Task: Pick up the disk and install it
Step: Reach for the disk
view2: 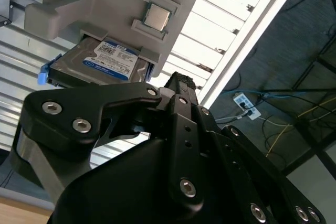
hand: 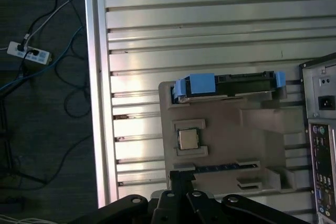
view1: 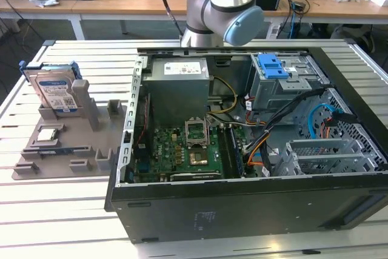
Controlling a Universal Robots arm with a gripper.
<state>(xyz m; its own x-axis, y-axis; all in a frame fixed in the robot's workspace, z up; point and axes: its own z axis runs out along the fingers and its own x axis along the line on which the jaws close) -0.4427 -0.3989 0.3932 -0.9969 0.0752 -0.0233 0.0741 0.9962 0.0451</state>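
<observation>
The disk (view1: pixel 56 92) stands on edge in a slot at the far end of a grey holder tray (view1: pixel 91 153), at the exterior view's left; it is silver with a white-and-blue label and a blue bracket. In the first wrist view the disk (hand: pixel 228 83) shows edge-on, beyond my gripper (hand: pixel 181 176). In the second wrist view the disk's label (view2: pixel 107 62) faces the camera, just past my gripper (view2: pixel 181 81). The black fingers meet with nothing between them, above the tray and apart from the disk.
An open computer case (view1: pixel 254 131) lies on the slatted metal table (view1: pixel 79 210), with a blue-latched drive cage (view1: pixel 282 74) at its far right. A small square processor chip (hand: pixel 188 139) sits in the tray. The table edge (hand: pixel 94 103) drops to a floor with cables.
</observation>
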